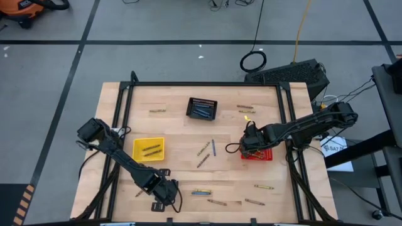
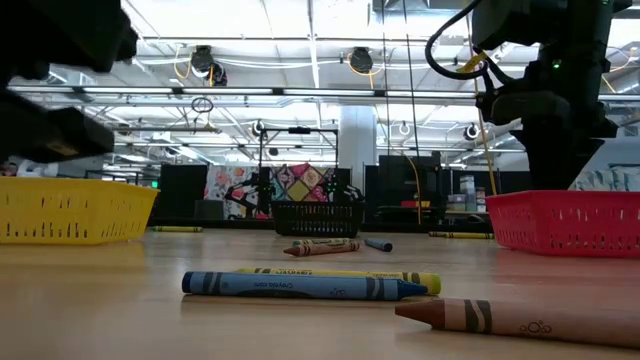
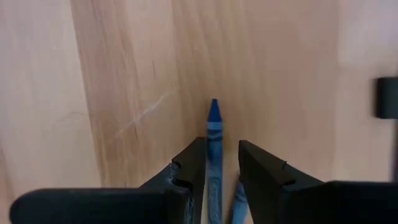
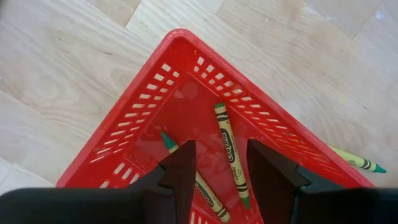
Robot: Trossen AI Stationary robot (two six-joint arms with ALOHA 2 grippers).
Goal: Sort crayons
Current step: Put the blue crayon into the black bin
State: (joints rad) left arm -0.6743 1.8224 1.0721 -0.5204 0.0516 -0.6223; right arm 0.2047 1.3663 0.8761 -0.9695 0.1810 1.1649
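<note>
The left pincer (image 3: 221, 165) sits low at the near edge of the worktop (image 1: 176, 135), its 2 fingers parted and straddling a blue crayon (image 3: 214, 134). The crayon's long axis runs straight out between the fingers, point leading away from the wrist, so the fingers flank its barrel squarely; whether they already press it I cannot tell. A 2nd bluish stick shows just beside it, under one finger. In my judgement a straight squeeze would catch the crayon across its width with no turn of the wrist needed.

The black basket (image 1: 201, 108), which holds blue sticks, lies well apart toward the far side of the worktop.

The right pincer (image 4: 217, 171) hangs open and empty above the red basket (image 4: 134, 134), where 2 green crayons (image 4: 228, 146) lie.
</note>
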